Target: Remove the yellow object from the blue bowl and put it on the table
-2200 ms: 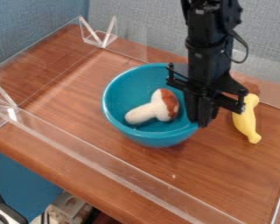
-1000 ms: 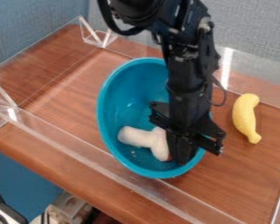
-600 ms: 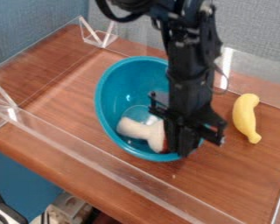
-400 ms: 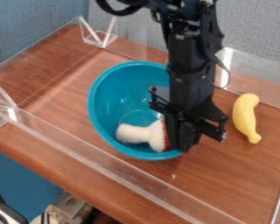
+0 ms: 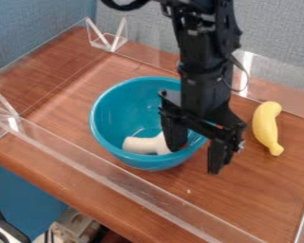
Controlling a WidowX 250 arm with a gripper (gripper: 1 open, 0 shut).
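The yellow object, a small curved toy banana, lies on the table to the right of the blue bowl and outside it. My black gripper hangs straight down over the bowl's right rim. It is open: one finger is inside the bowl, the other outside, and nothing is held. The banana lies a short way to the right of the outer finger, apart from it.
A cream-and-brown mushroom-like toy lies in the bottom of the bowl beside the inner finger. Low clear acrylic walls border the tabletop, with clear corner brackets at the back and left.
The gripper was shut on the bowl's right rim with the bowl tipped up. It has opened, and the bowl now sits flatter and further left. The banana has not moved.
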